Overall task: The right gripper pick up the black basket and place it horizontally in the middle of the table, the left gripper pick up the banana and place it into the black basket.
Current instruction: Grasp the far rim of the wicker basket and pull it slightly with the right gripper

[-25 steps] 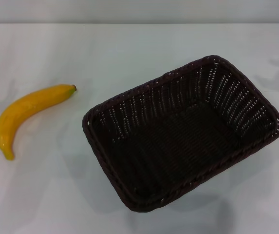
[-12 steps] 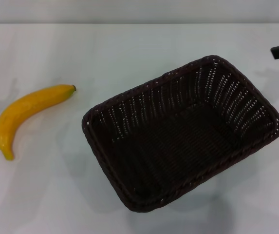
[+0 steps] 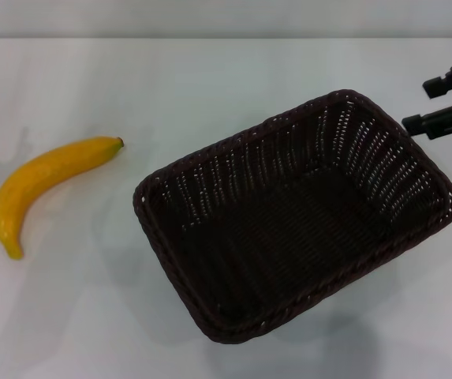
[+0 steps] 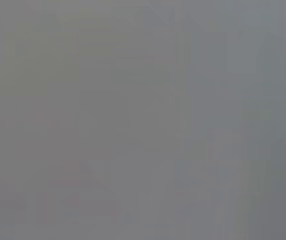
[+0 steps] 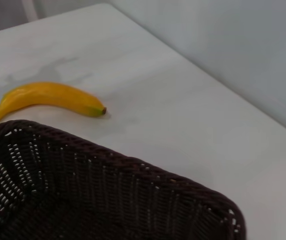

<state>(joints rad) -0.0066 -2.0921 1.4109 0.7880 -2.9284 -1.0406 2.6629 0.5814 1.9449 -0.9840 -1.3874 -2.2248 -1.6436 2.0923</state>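
I see right gripper (image 3: 438,101) at frame's right edge, fingers spread, just off black basket (image 3: 295,213) rim, banana (image 3: 42,184) far left, bare table (image 3: 210,79) between, left gripper unseen

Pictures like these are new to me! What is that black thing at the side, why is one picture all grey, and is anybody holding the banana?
That black thing is the right gripper, a robot's hand, reaching in beside the black basket with its fingers apart, holding nothing. The big picture comes from a camera on the robot's head, looking down at the white table. Another camera sits on the right wrist and sees the basket rim and the banana close up. The grey picture is the left wrist camera, showing nothing clear. Nobody holds the banana; it lies on the table, apart from the basket.
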